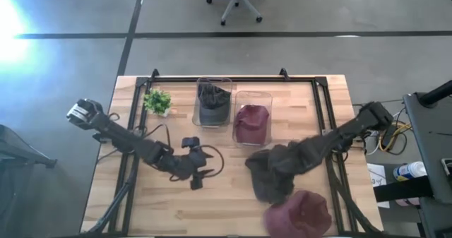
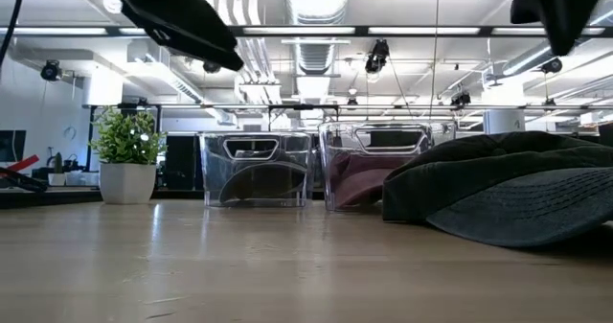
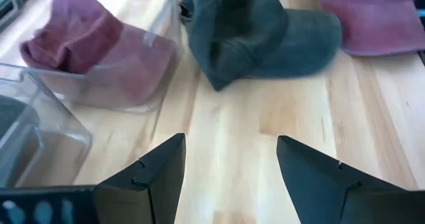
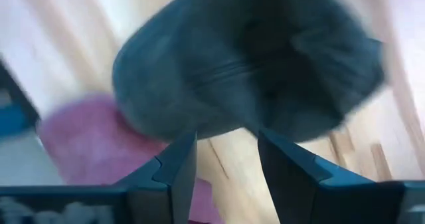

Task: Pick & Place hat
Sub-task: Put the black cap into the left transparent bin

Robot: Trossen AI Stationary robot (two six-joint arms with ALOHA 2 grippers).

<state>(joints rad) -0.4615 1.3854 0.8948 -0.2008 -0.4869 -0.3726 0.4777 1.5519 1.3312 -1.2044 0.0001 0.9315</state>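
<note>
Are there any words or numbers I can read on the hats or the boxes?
None can be read. The grey hat, the maroon hat and the two clear bins show no writing. The bottle beside the table has a label, too small to read.

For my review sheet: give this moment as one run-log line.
left gripper: open, moving mid-table | right gripper: open above dark grey hat | maroon hat: on table | bins: one hat each

Along worktop far edge, left to right: plant, bin holding a hat, second bin holding a hat. Nearer the front edge, right of centre: one hat, another hat just beside it at the front edge
</note>
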